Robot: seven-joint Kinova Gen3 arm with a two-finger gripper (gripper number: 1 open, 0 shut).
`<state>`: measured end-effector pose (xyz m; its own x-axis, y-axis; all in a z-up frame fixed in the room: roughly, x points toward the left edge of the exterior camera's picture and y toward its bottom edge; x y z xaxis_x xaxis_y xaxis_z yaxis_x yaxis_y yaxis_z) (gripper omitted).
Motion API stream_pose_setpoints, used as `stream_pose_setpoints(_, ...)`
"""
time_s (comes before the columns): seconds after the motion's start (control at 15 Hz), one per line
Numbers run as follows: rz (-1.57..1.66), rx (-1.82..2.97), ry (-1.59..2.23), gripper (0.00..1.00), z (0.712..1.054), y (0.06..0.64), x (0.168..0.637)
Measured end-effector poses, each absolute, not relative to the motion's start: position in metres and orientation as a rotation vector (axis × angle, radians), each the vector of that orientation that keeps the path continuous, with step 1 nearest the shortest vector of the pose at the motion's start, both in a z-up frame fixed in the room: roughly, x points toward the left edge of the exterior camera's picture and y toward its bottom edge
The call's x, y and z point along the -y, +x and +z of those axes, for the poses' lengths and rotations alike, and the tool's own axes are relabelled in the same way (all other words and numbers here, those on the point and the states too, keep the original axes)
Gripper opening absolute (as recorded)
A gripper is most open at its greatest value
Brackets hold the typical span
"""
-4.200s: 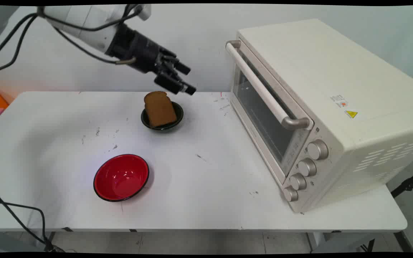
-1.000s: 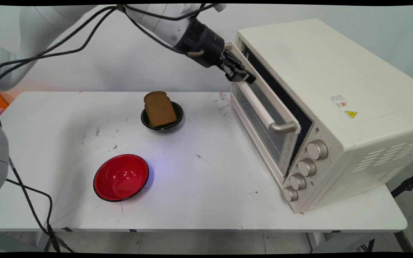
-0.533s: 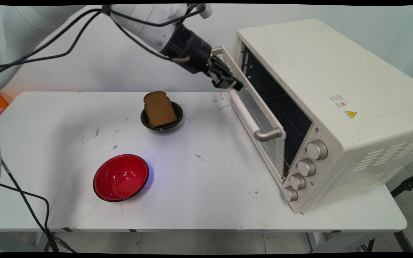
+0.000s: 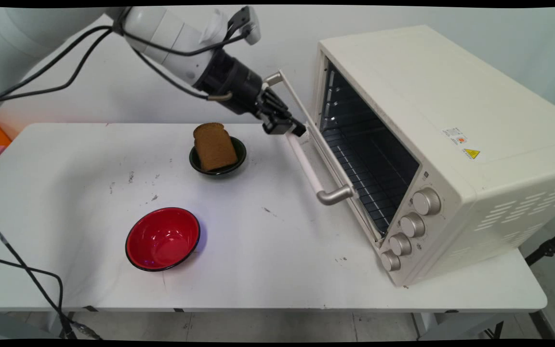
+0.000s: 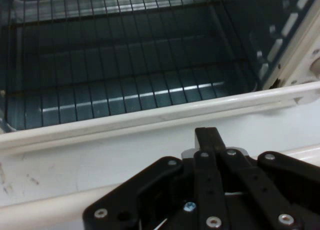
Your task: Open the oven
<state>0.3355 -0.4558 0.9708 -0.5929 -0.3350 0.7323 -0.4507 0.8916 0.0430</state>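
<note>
Now my end effector [image 4: 284,127] is against the handle [image 4: 312,176] of the oven [image 4: 451,120], with its door [image 5: 100,160] tilted halfway down. The bread [image 4: 215,147] leans in a dark bowl [image 4: 240,159] on the bench [image 4: 268,250], near, at eight o'clock from me.

toaster oven [image 4: 451,144] at table's [image 4: 268,270] right, bread [image 4: 214,145] in small bowl [image 4: 200,166] behind larger bowl [image 4: 163,238]

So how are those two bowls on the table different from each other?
The shiny red bowl with the black rim holds nothing, while the small dark green bowl holds a brown slice of bread leaning upright in it. The red one is clearly wider. It sits nearer the table's front edge; the dark one sits farther back, closer to the black claw at the oven door handle. Both are round and stand upright.
</note>
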Motion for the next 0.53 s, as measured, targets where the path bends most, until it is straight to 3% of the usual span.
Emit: stream_pose_setpoints(0.53,0.215,2.275,0.566,0.0,0.94,0.356,0.431)
